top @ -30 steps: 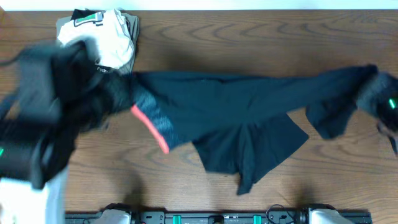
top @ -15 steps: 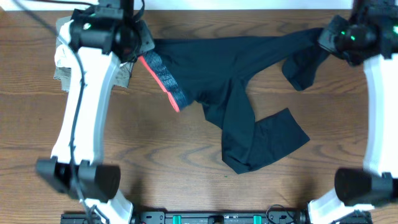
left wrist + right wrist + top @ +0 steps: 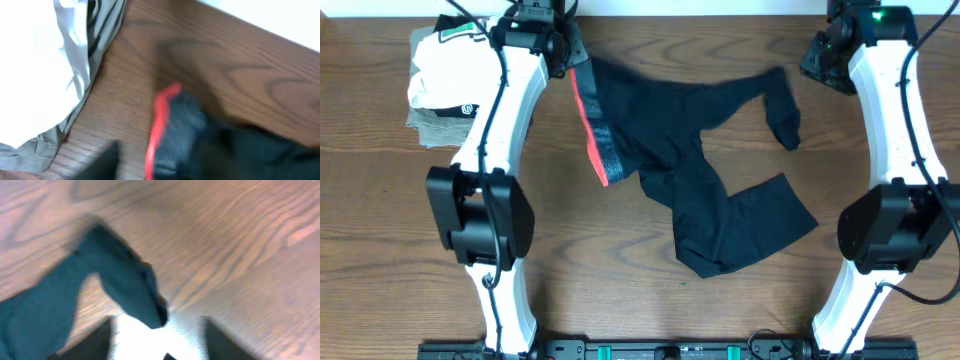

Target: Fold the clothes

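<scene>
The black pants (image 3: 700, 150) lie spread over the far middle of the table (image 3: 620, 300); the red-lined waistband (image 3: 595, 130) is at the left, one leg reaches right, the other bends nearer; the left gripper (image 3: 560, 48) hangs by the waistband's far end, and its jaws stand about half open; the right gripper (image 3: 156, 327) stands wide and holds nothing; a pile of folded clothes (image 3: 445, 85) sits far left.

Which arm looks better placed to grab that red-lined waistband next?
Left, probably. The left gripper sits right by the top end of the waistband, while the right gripper is across the table, beyond the far leg end.
</scene>
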You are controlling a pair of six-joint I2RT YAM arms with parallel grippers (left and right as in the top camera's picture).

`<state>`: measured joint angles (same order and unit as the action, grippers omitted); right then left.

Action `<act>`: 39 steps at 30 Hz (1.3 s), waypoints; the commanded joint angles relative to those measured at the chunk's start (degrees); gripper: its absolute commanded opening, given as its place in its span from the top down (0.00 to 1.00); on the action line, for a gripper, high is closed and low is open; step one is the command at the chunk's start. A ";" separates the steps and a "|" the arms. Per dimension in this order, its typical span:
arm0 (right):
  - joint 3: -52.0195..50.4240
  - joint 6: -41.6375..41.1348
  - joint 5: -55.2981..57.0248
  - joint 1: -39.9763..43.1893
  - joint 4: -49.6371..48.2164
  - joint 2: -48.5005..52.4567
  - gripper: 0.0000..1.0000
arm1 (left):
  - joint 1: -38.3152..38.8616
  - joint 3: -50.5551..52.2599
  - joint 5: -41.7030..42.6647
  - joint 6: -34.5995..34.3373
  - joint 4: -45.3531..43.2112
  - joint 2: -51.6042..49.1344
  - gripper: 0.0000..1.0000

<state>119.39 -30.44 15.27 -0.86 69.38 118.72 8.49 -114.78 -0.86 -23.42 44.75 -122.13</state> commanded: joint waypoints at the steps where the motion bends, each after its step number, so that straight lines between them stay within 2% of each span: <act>1: 0.35 2.78 4.46 -0.28 0.85 -1.05 0.01 | -0.55 -0.09 -1.36 0.48 0.37 -0.11 0.07; 2: 0.39 2.91 4.46 -0.28 1.42 -1.33 0.01 | -0.55 -0.09 -1.33 0.48 0.72 0.20 0.00; 7: 0.39 2.82 4.09 -0.28 6.62 -4.50 0.01 | -0.57 -0.09 -1.33 3.08 5.77 4.09 0.02; 12: 0.39 2.89 -0.57 -0.28 18.12 -8.22 0.01 | -0.52 -0.09 -0.46 3.43 21.42 10.45 0.02; 16: 0.26 2.91 -4.83 -0.31 27.58 -8.74 0.01 | -0.13 -0.07 5.20 4.24 34.45 11.78 0.02; 20: -2.82 5.46 -7.17 -0.72 27.93 -8.94 0.01 | 1.36 3.28 9.68 8.70 39.47 11.65 0.02; 25: -8.24 4.63 -7.15 -0.76 27.93 -8.96 0.01 | 4.48 11.32 12.85 10.14 37.13 11.65 0.02; 30: -13.31 4.13 -7.10 -1.09 27.63 -10.05 0.01 | 7.32 20.15 14.82 9.81 28.44 13.09 0.02; 39: -19.74 3.65 -6.93 -1.90 23.82 -16.63 0.01 | 8.35 34.01 15.41 8.44 14.73 22.67 0.02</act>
<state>101.06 -26.33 8.45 -2.15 93.97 106.06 16.93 -83.13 13.85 -14.96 61.43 -103.35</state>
